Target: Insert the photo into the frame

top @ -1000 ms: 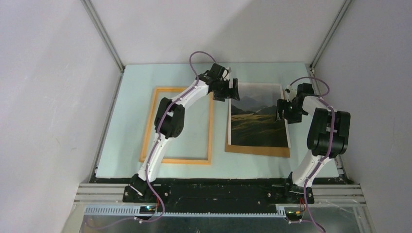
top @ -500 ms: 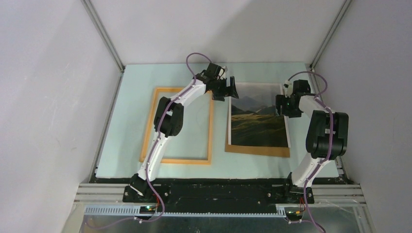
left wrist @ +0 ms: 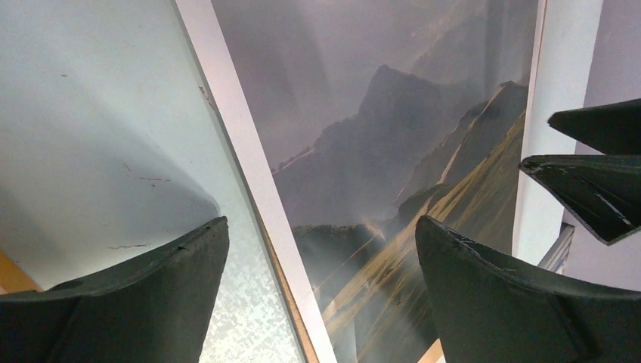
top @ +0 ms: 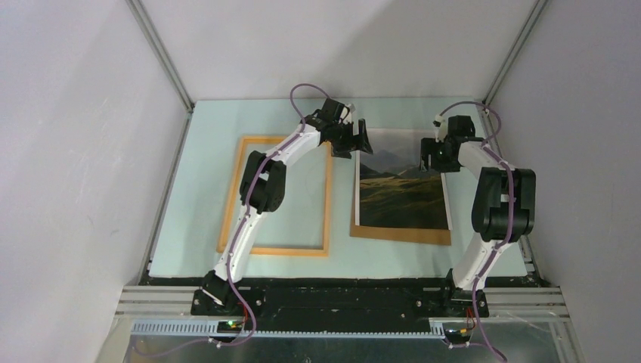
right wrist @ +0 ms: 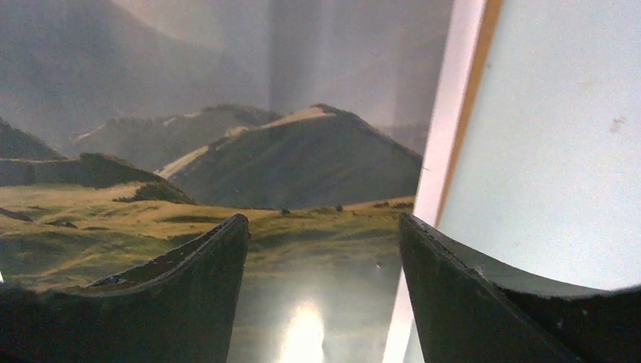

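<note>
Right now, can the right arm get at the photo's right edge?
Probably yes. The right gripper hangs open over the photo, by its white right border, nothing between. But the photo lies flat on the brown backing board, so catching the edge may be awkward.

A brown board [top: 401,235] lies flat on the right half of the pale green table [top: 204,189], with white walls [top: 75,151] around and slanting metal rails [top: 162,57] at the far corners.

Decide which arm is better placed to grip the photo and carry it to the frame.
Left, probably. The left end effector and right end effector are both open astride side edges of the photo, but the left one's edge faces the frame.
</note>
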Tool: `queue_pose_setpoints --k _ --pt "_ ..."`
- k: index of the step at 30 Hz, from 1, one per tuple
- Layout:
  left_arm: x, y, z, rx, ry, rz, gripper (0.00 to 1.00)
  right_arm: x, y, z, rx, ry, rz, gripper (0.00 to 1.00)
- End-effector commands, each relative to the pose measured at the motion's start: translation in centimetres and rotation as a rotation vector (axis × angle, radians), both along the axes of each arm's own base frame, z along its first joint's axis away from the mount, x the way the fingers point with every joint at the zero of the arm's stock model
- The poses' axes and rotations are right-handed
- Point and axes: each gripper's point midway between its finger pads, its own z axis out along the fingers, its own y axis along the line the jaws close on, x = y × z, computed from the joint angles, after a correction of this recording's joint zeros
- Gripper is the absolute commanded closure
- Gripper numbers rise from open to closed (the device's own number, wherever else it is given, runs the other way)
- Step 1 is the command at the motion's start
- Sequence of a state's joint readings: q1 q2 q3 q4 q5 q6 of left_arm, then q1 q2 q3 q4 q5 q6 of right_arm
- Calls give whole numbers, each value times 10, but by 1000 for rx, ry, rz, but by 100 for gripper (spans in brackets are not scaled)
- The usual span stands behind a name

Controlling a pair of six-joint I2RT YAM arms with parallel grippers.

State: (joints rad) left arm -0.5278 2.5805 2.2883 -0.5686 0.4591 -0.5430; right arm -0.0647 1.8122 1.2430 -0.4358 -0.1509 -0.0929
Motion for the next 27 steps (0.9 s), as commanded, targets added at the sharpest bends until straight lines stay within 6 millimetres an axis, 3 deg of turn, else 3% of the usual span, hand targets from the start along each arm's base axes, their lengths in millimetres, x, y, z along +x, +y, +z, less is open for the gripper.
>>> queue_pose_setpoints --k 1,18,27 --pt "-12 -3 -15 5 61 -10 1 7 18 -8 49 36 22 24" --pt "-25 0 -22 0 119 -8 0 -15 73 -39 194 191 113 24" --pt "-26 -8 -21 -43 122 -38 1 -18 80 -33 193 183 169 21"
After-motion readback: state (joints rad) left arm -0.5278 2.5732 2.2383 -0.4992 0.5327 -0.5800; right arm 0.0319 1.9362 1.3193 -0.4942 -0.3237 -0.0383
